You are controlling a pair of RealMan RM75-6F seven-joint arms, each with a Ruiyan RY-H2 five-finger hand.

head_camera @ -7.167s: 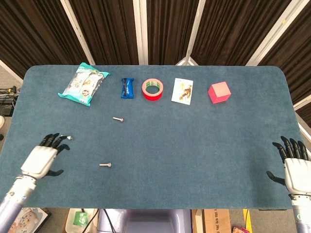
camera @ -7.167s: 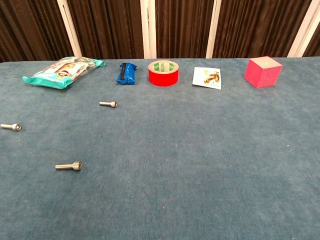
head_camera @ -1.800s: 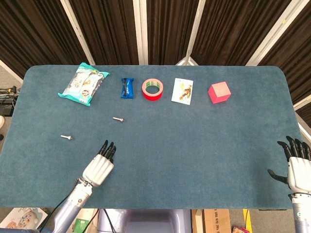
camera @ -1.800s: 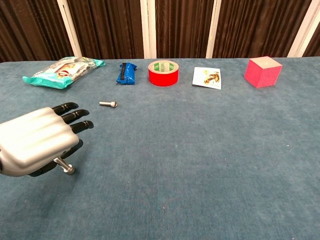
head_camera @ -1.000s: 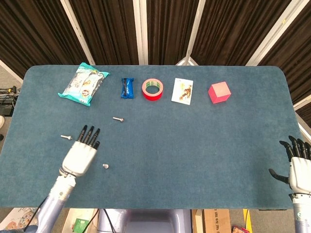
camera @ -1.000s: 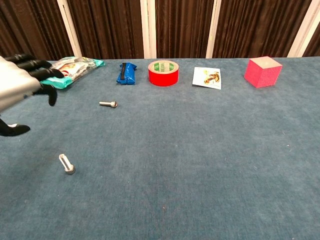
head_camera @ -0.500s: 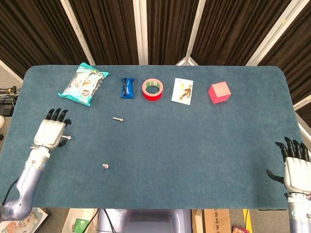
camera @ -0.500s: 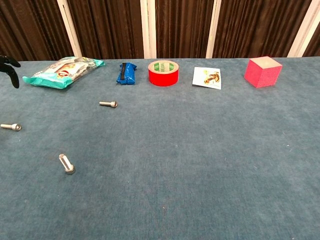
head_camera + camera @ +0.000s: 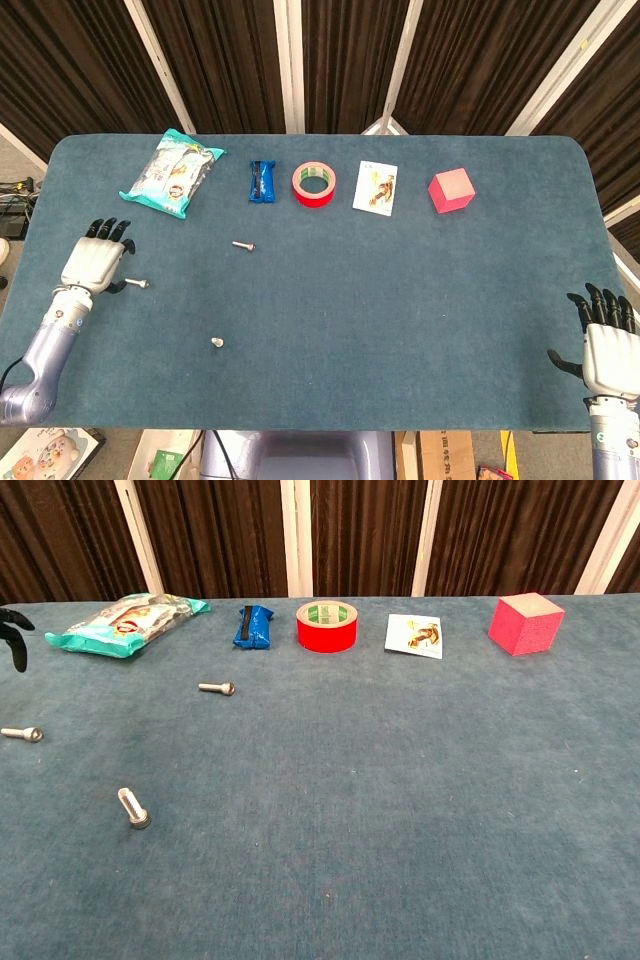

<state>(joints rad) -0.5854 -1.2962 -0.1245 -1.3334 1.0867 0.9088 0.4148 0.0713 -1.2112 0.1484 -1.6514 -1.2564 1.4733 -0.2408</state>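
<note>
My left hand (image 9: 92,262) holds nothing, fingers apart, at the table's nine o'clock edge; the nearest bolt (image 9: 136,284) lies just beside it at four o'clock. My right hand (image 9: 604,352), fingers apart and holding nothing, hovers at the table's four o'clock corner.

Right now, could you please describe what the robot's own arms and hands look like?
Both hands have a smooth white shell over the back of the palm and glossy black fingers and thumb. The left hand sits on a rounded silver-grey forearm, and a thin dark cable shows near its lower end. The right hand joins a similar silver wrist with a darker band. Small markings are visible on the wrists.
</note>
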